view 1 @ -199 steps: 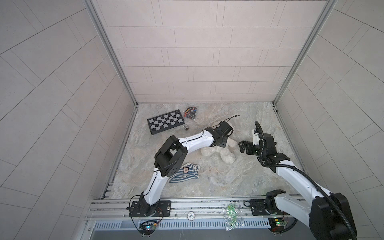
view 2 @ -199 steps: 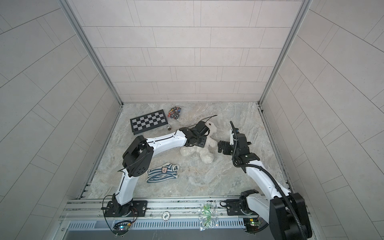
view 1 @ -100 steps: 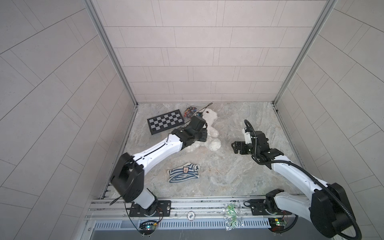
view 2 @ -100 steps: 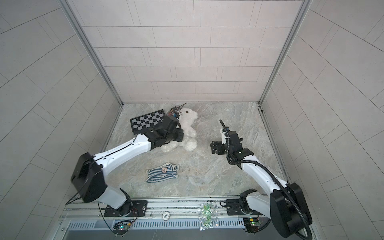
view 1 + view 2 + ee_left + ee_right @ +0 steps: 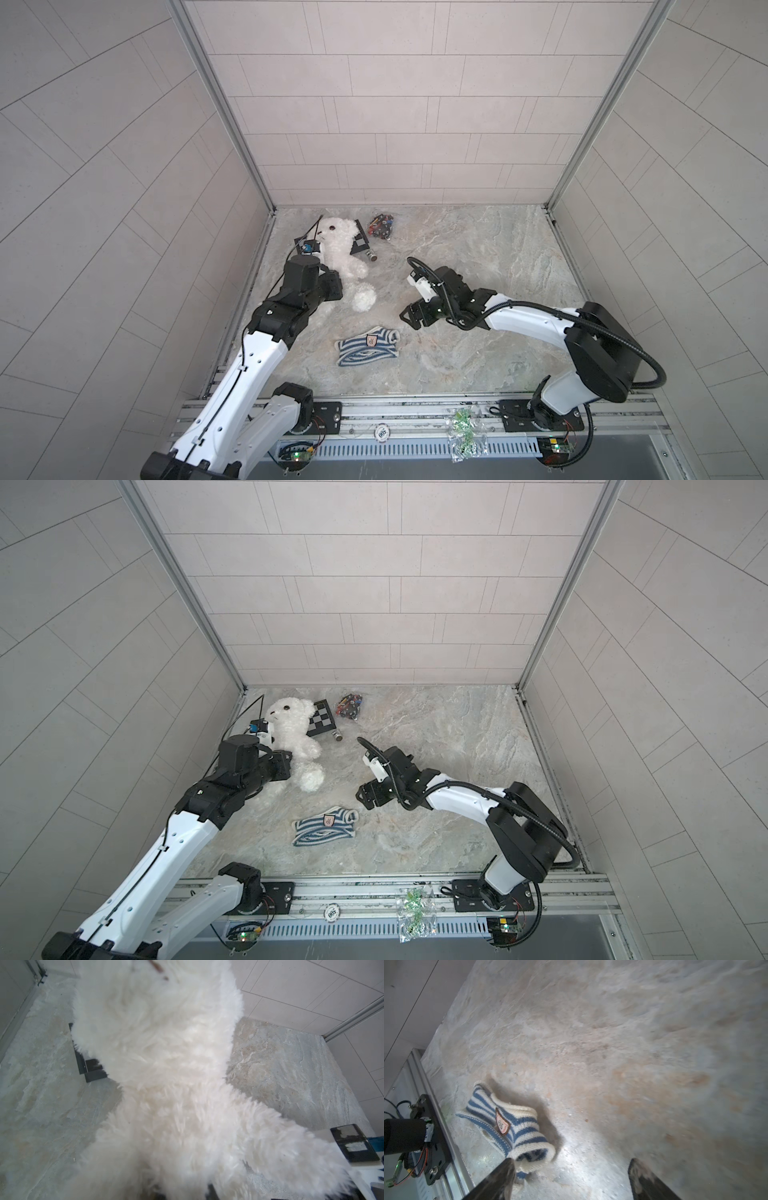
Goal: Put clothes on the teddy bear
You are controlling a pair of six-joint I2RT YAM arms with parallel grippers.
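The white fluffy teddy bear (image 5: 341, 254) (image 5: 291, 730) is held up above the back left of the stone floor, head toward the back wall. My left gripper (image 5: 333, 287) (image 5: 286, 768) is shut on its lower body. In the left wrist view the bear's fur (image 5: 166, 1064) fills the frame and hides most of the gripper (image 5: 185, 1192). The blue-and-white striped shirt (image 5: 368, 347) (image 5: 324, 826) (image 5: 508, 1126) lies flat near the front middle. Just right of and behind it, my right gripper (image 5: 409, 318) (image 5: 365, 796) (image 5: 571, 1169) hangs open and holds nothing, with one finger (image 5: 500, 1178) next to the shirt's hem.
A checkerboard plate (image 5: 360, 245) (image 5: 321, 723) lies partly under the bear. A bag of small coloured parts (image 5: 381, 224) and a small cylinder (image 5: 372, 257) sit near the back wall. A small device with a blue part (image 5: 308, 248) is mounted on my left gripper, by the bear's head. A plastic bag (image 5: 461, 432) rests on the front rail.
My left gripper closed on the bear and carried it from the middle to the back left. My right gripper moved left and forward toward the shirt, its jaws narrowing a little.
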